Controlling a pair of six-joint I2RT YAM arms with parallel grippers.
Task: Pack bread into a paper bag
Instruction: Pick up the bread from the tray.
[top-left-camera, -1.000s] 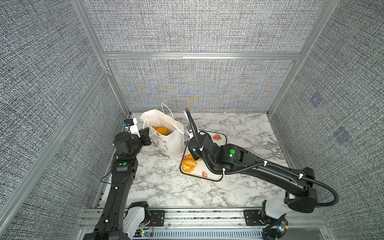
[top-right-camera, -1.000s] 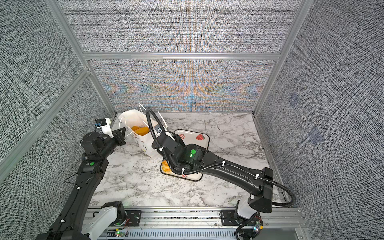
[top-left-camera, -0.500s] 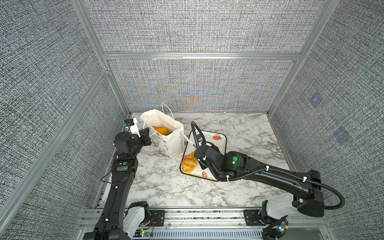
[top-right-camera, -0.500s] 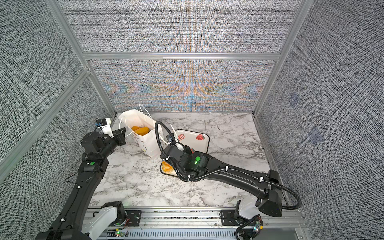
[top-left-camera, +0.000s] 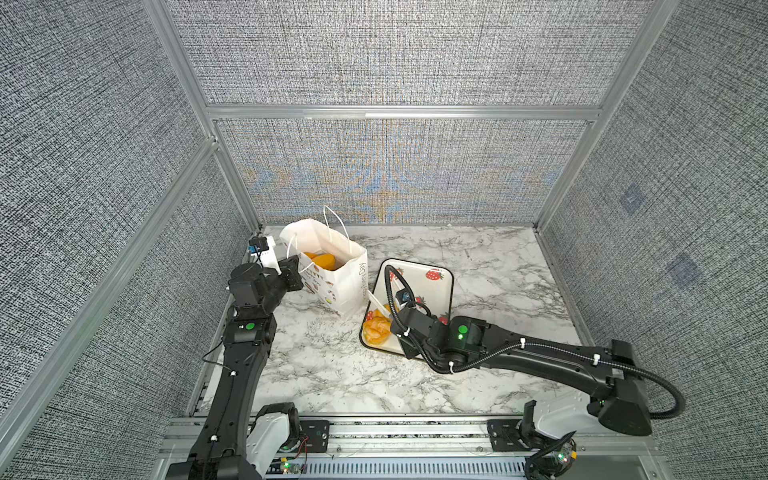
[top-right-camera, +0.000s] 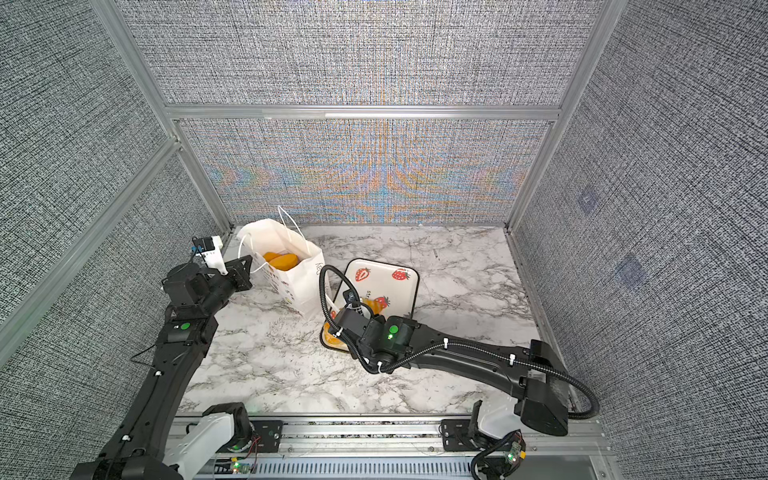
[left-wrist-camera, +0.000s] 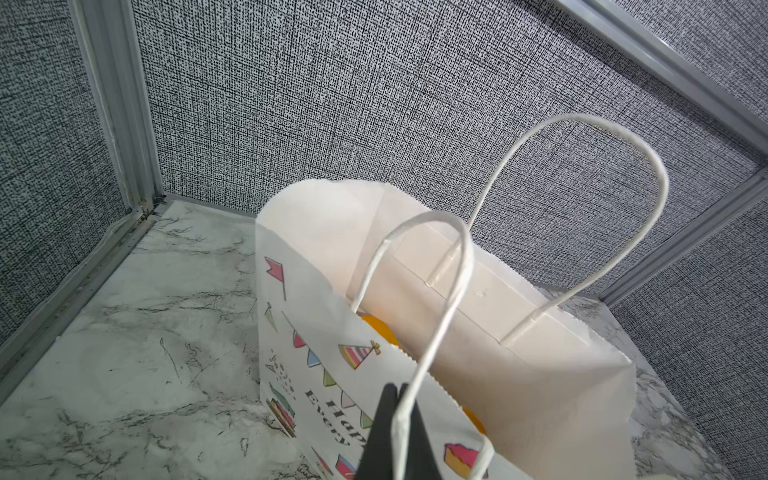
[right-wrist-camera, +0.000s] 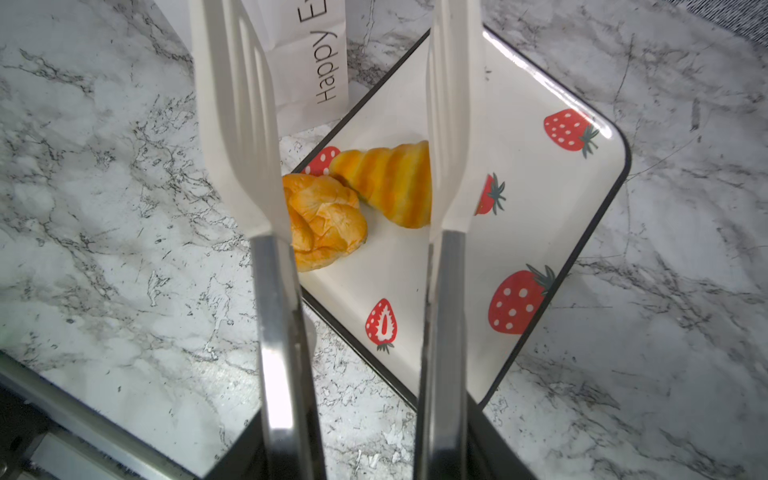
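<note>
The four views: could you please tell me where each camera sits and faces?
Top views: high in front, looking down on the table; left arm and right arm show.
Left wrist: beside the bag, facing across its mouth; left gripper tips pinch a handle.
Right wrist: above the tray, looking down along the tongs at bread; right gripper edges show.
Shared: the bag shows in every view.
</note>
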